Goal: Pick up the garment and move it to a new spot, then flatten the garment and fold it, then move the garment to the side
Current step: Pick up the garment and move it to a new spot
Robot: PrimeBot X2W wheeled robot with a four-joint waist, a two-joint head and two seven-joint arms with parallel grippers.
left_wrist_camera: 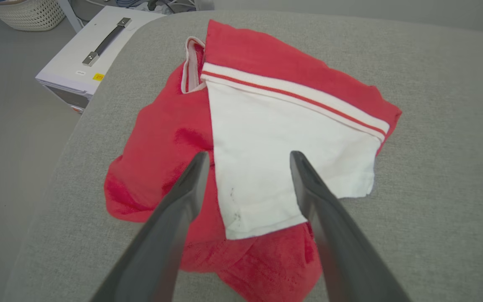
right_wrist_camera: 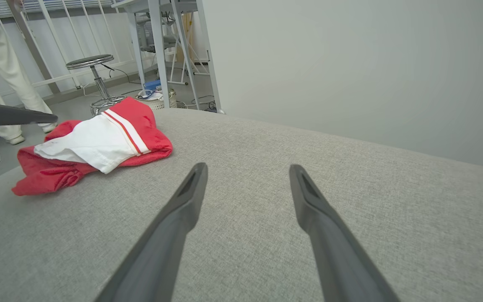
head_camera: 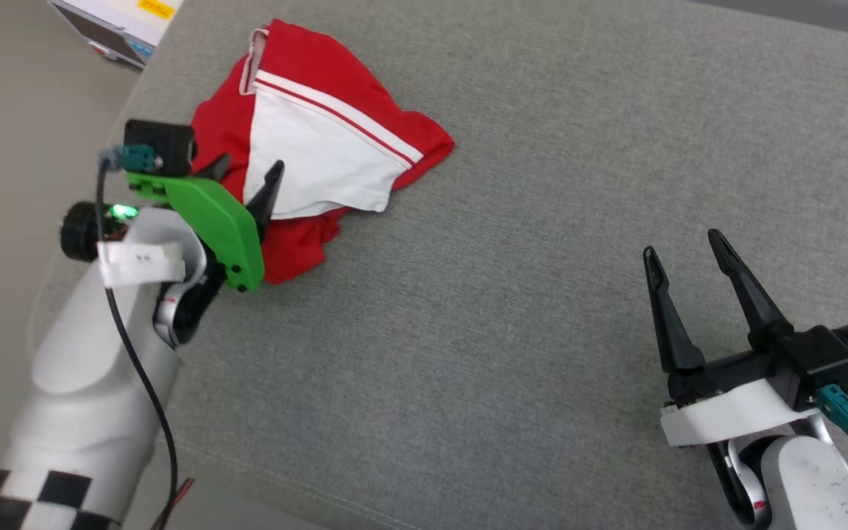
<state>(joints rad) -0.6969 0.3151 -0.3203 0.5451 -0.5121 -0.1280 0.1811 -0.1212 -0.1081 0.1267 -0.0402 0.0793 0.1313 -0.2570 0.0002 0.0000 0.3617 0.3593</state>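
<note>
Shirt (head_camera: 321,70) crumpled in a heap at far-left part of grey cushion (head_camera: 505,331), white sleeve (head_camera: 313,158) w/ red stripe on top. My left gripper (head_camera: 249,163) hangs over its near edge, fingers spread wide, nothing held; can't tell if tips touch cloth. My right gripper (head_camera: 682,243) also wide open, empty, over bare cushion, well apart from shirt.

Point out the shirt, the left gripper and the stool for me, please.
shirt (left_wrist_camera: 283,138): left wrist view, on its white sleeve.
left gripper (left_wrist_camera: 248,154): left wrist view, midway between its fingers' tips.
stool (right_wrist_camera: 89,61): right wrist view, on its round seat.
</note>
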